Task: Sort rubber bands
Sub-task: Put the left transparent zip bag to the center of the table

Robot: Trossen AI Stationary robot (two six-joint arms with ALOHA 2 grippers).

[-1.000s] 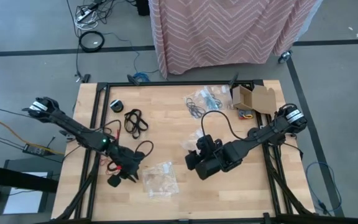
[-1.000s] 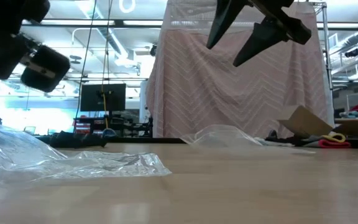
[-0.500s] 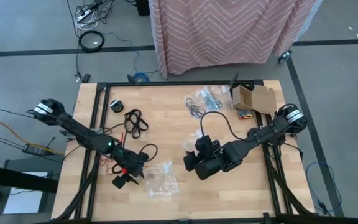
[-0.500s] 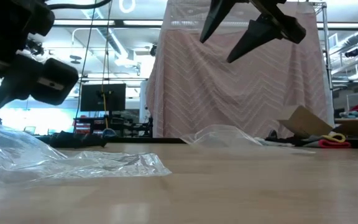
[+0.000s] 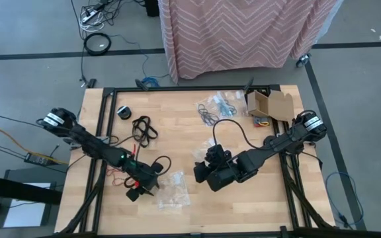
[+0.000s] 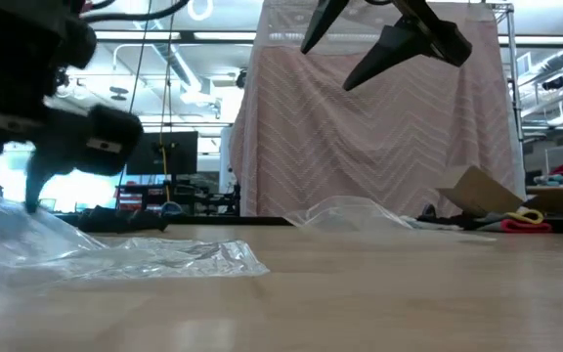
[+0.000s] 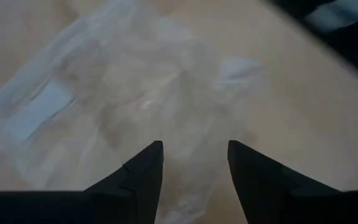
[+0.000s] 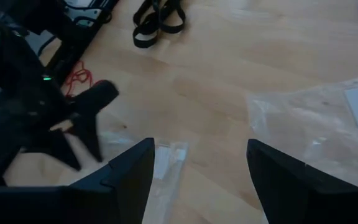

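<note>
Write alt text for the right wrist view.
The right gripper, fingers open, hangs over a wooden table, facing the left gripper, which is poised by a clear plastic bag. A black rubber band cluster and red bands lie beyond; a second bag lies apart.

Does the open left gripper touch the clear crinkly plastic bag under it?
Cannot tell. The left wrist view shows the left gripper open over the clear plastic bag, but no view plainly shows contact or a gap.

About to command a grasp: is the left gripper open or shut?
Open. In its wrist view the left gripper shows two fingers apart, plastic bag visible between them.
</note>
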